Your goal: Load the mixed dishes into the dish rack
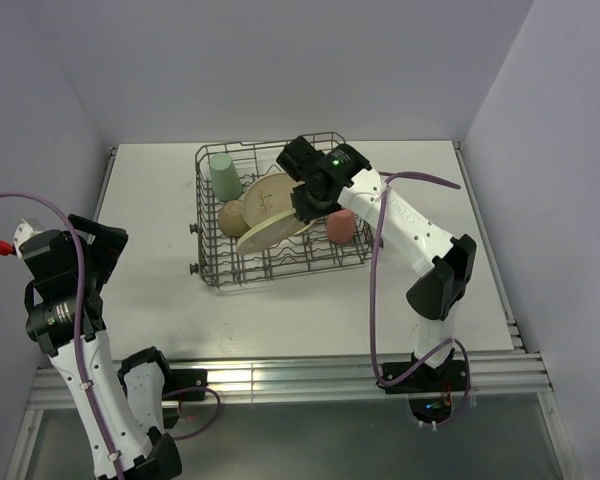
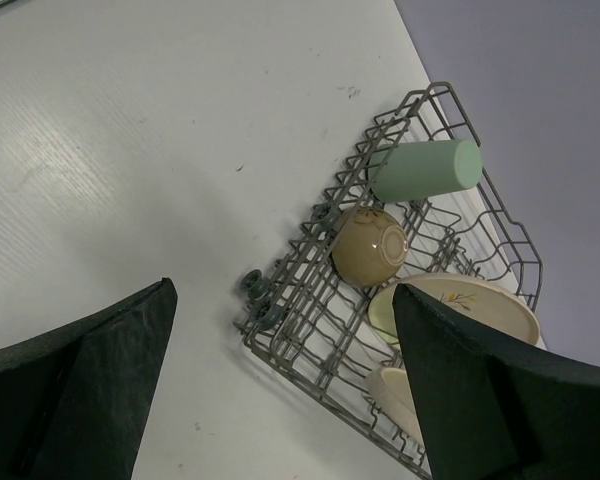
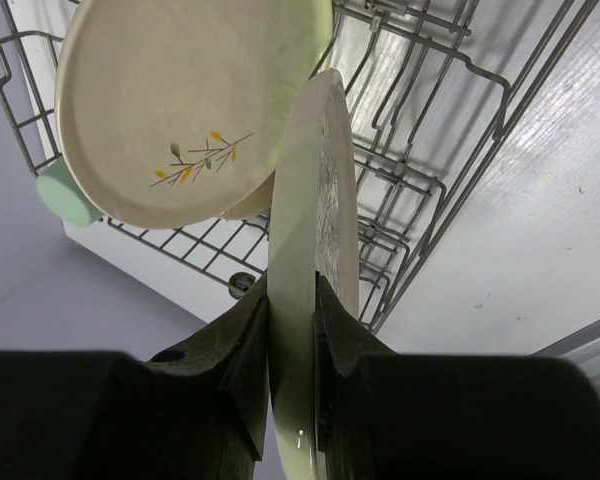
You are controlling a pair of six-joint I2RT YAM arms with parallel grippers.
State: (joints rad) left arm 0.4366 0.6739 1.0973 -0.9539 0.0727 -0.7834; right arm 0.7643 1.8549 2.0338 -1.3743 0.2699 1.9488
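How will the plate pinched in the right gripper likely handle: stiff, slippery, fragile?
The plate looks rigid and smooth-glazed, so it is probably slippery. The right gripper holds only its rim, so it could pivot. It is likely brittle: a knock against the sprig plate or rack wires might chip it.

Right wrist view: the mint-green cup (image 3: 65, 195) is mostly concealed behind the leaf-sprig plate (image 3: 170, 120). The smaller plate (image 3: 315, 200) appears edge-on, and its lower part shows between the right gripper's fingers.

Left wrist view: the left gripper (image 2: 280, 295) masks part of both plates, and the dish rack (image 2: 310, 330) is cut off at the bottom edge.

Top view: the coral-pink cup (image 1: 341, 228) is partly covered by the right arm (image 1: 410, 225).
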